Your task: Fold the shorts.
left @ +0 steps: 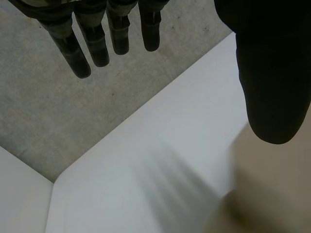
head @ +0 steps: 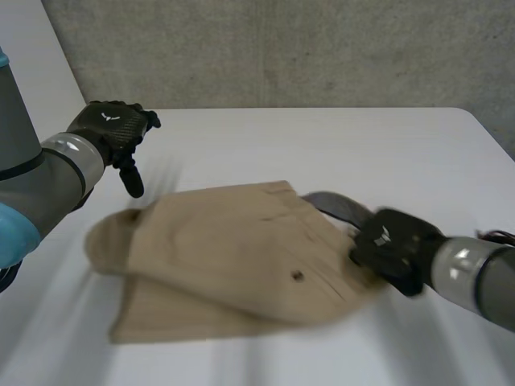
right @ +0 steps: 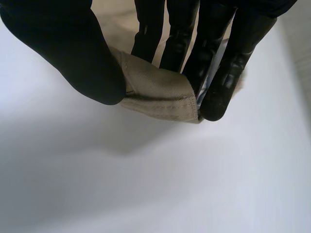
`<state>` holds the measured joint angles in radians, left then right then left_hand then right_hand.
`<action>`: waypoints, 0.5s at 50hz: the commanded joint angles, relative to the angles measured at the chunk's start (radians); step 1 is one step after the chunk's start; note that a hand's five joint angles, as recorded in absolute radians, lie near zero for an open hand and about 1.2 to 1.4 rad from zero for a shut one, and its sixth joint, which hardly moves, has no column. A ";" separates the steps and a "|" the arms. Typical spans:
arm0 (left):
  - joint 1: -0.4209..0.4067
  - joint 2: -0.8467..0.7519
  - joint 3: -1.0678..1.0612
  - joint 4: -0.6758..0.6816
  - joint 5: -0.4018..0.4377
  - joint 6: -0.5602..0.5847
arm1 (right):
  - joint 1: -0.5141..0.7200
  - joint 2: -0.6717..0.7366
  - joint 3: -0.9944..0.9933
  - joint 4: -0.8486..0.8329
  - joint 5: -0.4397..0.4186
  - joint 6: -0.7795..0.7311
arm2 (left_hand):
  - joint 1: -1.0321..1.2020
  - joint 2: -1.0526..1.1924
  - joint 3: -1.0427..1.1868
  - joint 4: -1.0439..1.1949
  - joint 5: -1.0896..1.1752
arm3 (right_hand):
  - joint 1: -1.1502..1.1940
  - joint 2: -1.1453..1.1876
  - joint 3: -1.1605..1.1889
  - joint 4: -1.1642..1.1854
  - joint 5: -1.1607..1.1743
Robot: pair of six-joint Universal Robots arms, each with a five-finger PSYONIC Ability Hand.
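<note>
Lying on the smooth white table (head: 265, 137), the tan cloth shorts (head: 233, 265) are seen folded over in the head view, with a small dark dot (head: 297, 276) and a grey band (head: 338, 207) inside. Their right edge is gripped by the right hand (head: 392, 245). The left hand (head: 113, 129) is held up, apart from them. A small white mark is seen on each black hand.

In the left wrist view, the left hand's fingers (left: 97, 46) are held straight and loose, with nothing in them.

In the right wrist view, a stitched edge of the shorts (right: 160, 94) is pinched between thumb and fingers.
</note>
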<state>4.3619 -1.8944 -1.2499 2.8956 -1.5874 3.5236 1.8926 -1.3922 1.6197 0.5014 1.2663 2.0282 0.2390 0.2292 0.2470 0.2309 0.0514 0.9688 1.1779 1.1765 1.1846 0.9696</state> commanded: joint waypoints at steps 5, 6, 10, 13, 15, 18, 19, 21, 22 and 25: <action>-0.010 0.001 -0.013 -0.001 0.000 0.000 | -0.130 -0.002 -0.063 0.109 -0.090 -0.031 | -0.023 -0.013 -0.031 -0.014 -0.009 | -0.794 -1.003 -1.002 -1.010 -0.970; -0.012 0.001 -0.014 0.001 0.000 0.000 | -0.129 -0.004 -0.073 0.095 -0.096 -0.016 | -0.023 -0.013 -0.031 -0.014 -0.009 | -0.794 -1.003 -1.002 -1.010 -0.970; -0.015 0.003 -0.017 -0.001 -0.002 0.000 | -0.086 -0.002 -0.133 -0.010 -0.117 0.133 | -0.023 -0.013 -0.031 -0.014 -0.009 | -0.794 -1.003 -1.002 -1.010 -0.970; -0.024 0.003 -0.025 -0.001 -0.005 -0.002 | -0.070 -0.002 -0.161 -0.108 -0.113 0.298 | -0.014 -0.004 -0.022 -0.006 -0.001 | -0.794 -1.003 -1.002 -1.010 -0.970; -0.031 0.005 -0.037 -0.001 -0.005 0.000 | -0.064 0.007 -0.167 -0.179 -0.110 0.445 | -0.005 0.005 -0.013 0.003 0.008 | -0.794 -1.003 -1.002 -1.010 -0.970; -0.050 0.008 -0.066 -0.001 -0.006 0.000 | -0.053 0.027 -0.167 -0.230 -0.108 0.568 | 0.018 0.028 0.010 0.027 0.032 | -0.794 -1.003 -1.002 -1.010 -0.970; -0.054 0.008 -0.074 -0.001 -0.009 0.000 | -0.028 0.057 -0.169 -0.260 -0.108 0.636 | 0.024 0.034 0.016 0.032 0.037 | -0.794 -1.003 -1.002 -1.010 -0.970; -0.064 0.006 -0.109 -0.001 -0.025 -0.003 | 0.006 0.091 -0.175 -0.280 -0.105 0.679 | 0.051 0.060 0.043 0.059 0.064 | -0.794 -1.003 -1.002 -1.010 -0.970; -0.064 0.006 -0.123 -0.001 -0.031 -0.003 | 0.028 0.108 -0.179 -0.290 -0.104 0.694 | 0.071 0.081 0.063 0.079 0.084 | -0.794 -1.003 -1.002 -1.010 -0.970; -0.065 0.006 -0.187 0.001 -0.060 -0.012 | 0.095 0.172 -0.210 -0.322 -0.076 0.710 | 0.142 0.151 0.134 0.150 0.155 | -0.714 -0.923 -0.921 -0.930 -0.889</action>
<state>4.3121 -1.8879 -1.3234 2.8948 -1.6004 3.5225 1.8616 -1.3474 1.4453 0.2645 1.1567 2.6022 0.2420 0.2331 0.2490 0.2355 0.0554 0.2019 0.2178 0.2119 0.2336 0.0702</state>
